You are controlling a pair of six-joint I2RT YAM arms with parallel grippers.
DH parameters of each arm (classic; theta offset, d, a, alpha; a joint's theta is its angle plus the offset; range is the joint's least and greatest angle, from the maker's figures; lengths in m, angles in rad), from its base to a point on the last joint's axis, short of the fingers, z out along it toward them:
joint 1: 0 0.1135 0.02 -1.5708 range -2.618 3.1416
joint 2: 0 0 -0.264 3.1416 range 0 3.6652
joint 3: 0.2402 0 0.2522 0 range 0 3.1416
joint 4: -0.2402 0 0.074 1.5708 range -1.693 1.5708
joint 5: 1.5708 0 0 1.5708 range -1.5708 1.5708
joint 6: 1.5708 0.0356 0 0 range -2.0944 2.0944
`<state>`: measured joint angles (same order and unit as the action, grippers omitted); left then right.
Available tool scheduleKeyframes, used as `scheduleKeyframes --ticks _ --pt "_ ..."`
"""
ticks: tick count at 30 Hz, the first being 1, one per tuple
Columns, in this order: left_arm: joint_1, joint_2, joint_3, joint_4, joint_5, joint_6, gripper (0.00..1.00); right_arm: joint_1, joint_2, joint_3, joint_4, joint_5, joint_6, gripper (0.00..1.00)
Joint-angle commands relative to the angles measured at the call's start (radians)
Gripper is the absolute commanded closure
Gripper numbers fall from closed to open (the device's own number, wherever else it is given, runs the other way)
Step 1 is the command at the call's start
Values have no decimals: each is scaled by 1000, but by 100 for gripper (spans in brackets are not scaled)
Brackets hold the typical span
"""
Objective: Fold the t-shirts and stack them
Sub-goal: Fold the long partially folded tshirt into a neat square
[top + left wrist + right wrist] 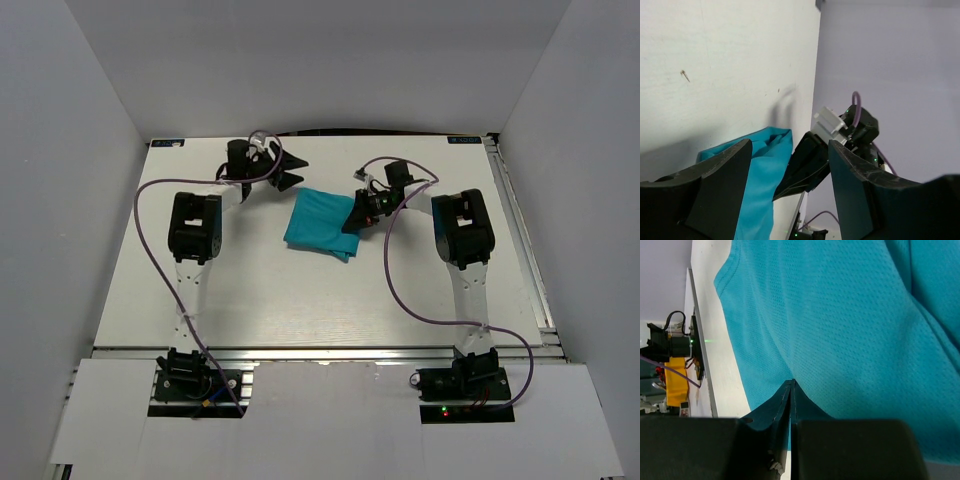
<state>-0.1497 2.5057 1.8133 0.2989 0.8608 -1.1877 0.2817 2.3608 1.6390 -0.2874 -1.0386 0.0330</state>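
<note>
Standing over a white counter (250,290), two arms work inside a plain box of pale grey walls (70,200) that close off the left, back and right. A purple cable (150,250) loops off the left arm. The left end effector (292,170) sits near the far edge with its fingers spread wide and nothing between them, just left of the cloth and apart from it. The teal t-shirt (318,222) lies folded into a small, slightly skewed block on the far middle of the counter, between the two arms. The right end effector (352,222) is at its right edge; in the wrist view its fingers are pressed together, pinching the fabric, and a crease runs away from their tips. A metal rail (520,240) runs along the counter's right side. Small stickers (166,143) mark the two far corners, too small to read. I can make out no other writing or brand.
</note>
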Motion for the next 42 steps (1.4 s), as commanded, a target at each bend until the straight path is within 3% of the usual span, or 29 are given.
scheduleKeyframes --ticks 1,11,20,28,42 --pt "35 -133 21 49 6 -1 27 -3 -52 45 -29 -37 -28 93" --pt "35 -346 -251 55 89 95 26 -15 -159 74 -97 -107 -151 92" --pt "6 -567 -514 54 122 166 26 -27 -212 90 -366 -133 -381 92" --pt "-65 -527 -600 59 122 191 26 -24 -212 7 -464 -110 -493 92" --pt "-73 -389 -640 62 138 234 27 -26 -201 21 -461 -89 -496 92"
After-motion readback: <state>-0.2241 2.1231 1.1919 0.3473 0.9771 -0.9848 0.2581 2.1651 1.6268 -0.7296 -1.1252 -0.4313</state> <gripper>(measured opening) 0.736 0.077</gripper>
